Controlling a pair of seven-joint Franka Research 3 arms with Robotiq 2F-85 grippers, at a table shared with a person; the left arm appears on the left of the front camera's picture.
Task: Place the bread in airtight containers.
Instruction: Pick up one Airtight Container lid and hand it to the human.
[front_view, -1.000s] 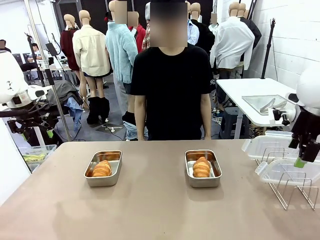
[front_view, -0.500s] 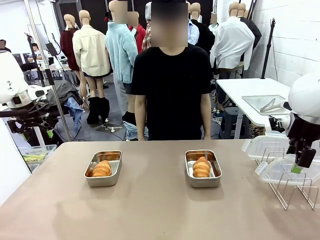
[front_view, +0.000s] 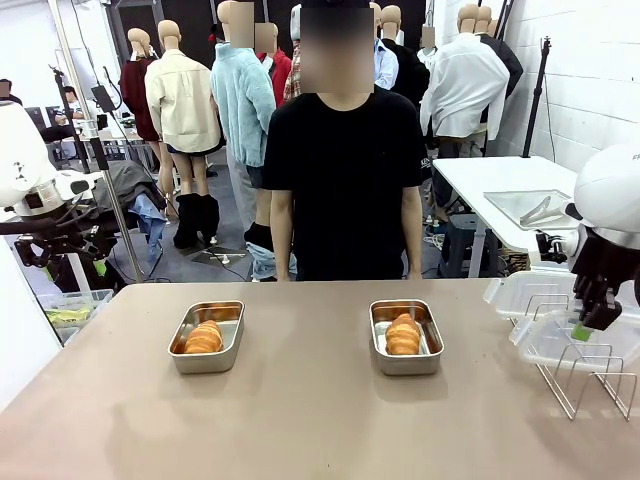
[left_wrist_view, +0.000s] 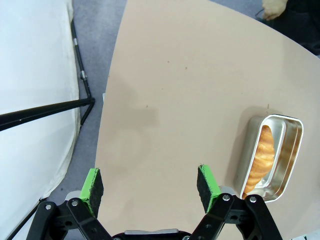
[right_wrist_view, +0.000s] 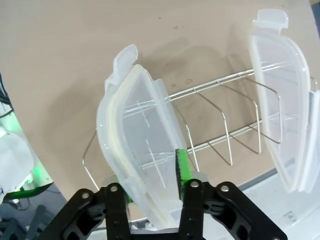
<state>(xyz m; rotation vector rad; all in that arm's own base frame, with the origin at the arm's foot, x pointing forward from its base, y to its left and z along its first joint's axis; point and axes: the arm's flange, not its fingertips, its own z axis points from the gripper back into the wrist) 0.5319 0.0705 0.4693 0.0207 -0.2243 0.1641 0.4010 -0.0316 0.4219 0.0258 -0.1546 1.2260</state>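
1. Both containers (front_view: 192, 362) sit uncovered mid-desk (front_view: 300, 420), bread (front_view: 203, 338) inside each.
2. Right gripper (right_wrist_view: 153, 176) clamped on near lid (right_wrist_view: 140, 145), propped upright in wire rack (right_wrist_view: 220, 125); likely for capping.
3. Left gripper (left_wrist_view: 150, 184) spread apart, empty, above the desk's edge.

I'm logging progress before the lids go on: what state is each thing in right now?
Left tin: uncovered, holding the left roll.
Right tin: uncovered, holding the right roll.
Nearer lid: on edge in the wire rack, off its tin.
Farther lid: on edge in the rack, untouched.
Left gripper: open, empty, above the table.
Right gripper: shut on the nearer lid.
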